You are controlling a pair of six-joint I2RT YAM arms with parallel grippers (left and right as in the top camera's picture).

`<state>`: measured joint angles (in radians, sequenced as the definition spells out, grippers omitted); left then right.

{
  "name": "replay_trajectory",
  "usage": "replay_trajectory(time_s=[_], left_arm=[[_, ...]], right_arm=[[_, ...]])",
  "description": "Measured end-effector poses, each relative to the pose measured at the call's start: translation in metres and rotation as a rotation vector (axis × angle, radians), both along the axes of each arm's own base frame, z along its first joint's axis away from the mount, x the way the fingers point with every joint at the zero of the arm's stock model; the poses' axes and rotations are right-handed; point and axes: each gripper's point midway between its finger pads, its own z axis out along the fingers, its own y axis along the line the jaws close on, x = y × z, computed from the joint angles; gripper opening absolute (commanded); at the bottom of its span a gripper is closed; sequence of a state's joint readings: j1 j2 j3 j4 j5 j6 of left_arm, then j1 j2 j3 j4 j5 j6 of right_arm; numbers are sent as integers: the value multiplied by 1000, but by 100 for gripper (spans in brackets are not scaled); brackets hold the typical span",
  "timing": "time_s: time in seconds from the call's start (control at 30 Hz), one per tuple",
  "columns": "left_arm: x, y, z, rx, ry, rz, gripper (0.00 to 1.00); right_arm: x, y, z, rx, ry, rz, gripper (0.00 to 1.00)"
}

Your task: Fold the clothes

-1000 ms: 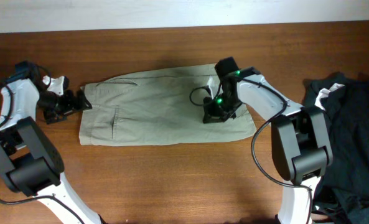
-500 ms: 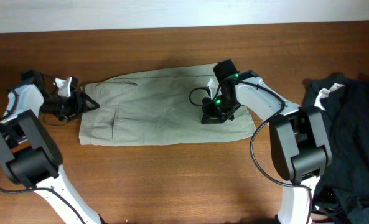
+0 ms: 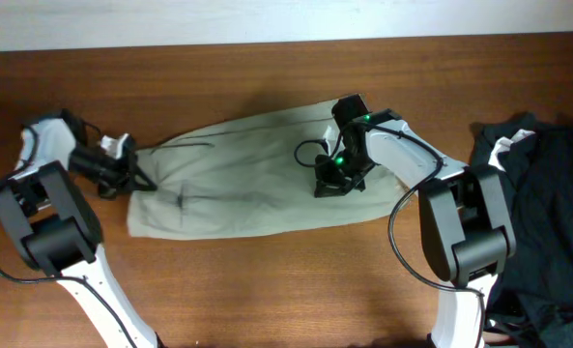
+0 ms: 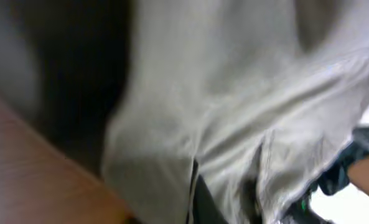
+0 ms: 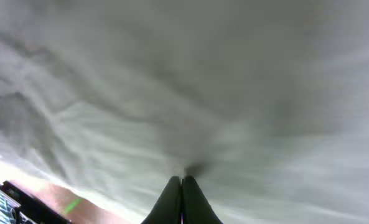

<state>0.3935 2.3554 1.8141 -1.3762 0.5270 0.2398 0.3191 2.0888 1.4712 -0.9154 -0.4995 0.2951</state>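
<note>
Far left: left claw [image 3: 139, 179] at the edge of the khaki shorts [image 3: 257, 179], cloth creased toward it; pinching that edge. Lying across the wooden desk [image 3: 267, 280] from that claw rightward. Next, right claw [image 3: 329, 185] pressed together, pinching shorts fabric. Well beyond it, heaped dark garments [image 3: 547, 222].

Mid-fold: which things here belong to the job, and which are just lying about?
Job: khaki shorts; left pincer at their left edge; right pincer shut on their cloth.
Lying about: dark garments with a white label, far right.
</note>
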Motion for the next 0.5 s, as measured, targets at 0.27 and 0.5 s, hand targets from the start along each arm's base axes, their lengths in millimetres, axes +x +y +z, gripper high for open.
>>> replay_trajectory(time_s=[0.27,0.5], left_arm=[[44,70,143,349,-233,7,0],[62,-85,179,333,-346,-256,0]], right_arm=[[4,1,72,49,-150,-10,4],[10,-16,74,-14,-185,-39,4]])
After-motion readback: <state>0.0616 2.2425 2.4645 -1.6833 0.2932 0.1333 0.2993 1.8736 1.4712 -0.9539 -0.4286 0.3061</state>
